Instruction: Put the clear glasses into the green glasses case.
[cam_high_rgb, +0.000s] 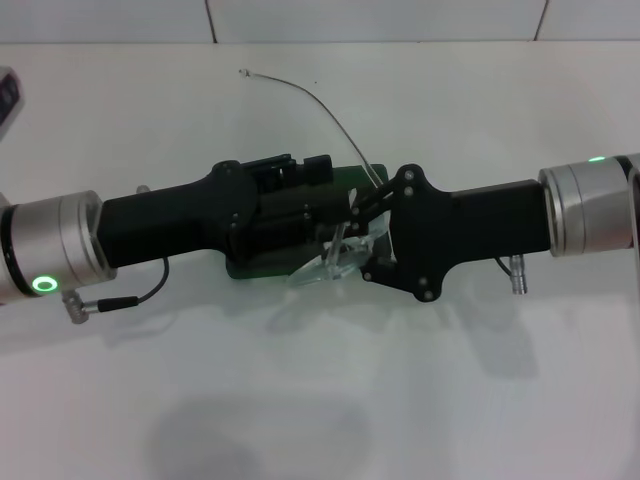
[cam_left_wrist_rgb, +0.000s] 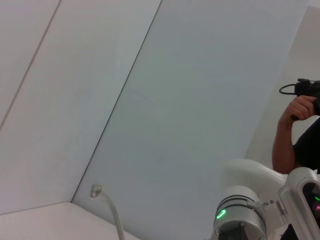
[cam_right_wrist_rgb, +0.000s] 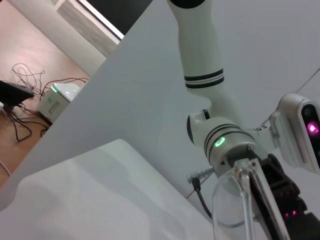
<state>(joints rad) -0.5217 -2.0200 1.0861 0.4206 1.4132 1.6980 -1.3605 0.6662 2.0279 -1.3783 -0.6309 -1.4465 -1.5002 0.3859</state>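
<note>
While both arms reach level toward mid-frame in the head view, the left tool (cam_high_rgb: 300, 205) lies over the green glasses case (cam_high_rgb: 345, 180), hiding most of it; whether its fingers are spread I cannot tell; the right tool (cam_high_rgb: 362, 232) comes in from the right, its fingers pinching the clear glasses (cam_high_rgb: 335, 262) at the case's lower right edge, over the white tabletop (cam_high_rgb: 300, 400); the right wrist view shows a clear lens (cam_right_wrist_rgb: 232, 210) close up, cut off at the bottom.

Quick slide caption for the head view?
Both hands, left and right, meet over the green glasses case, clear glasses between them.
</note>
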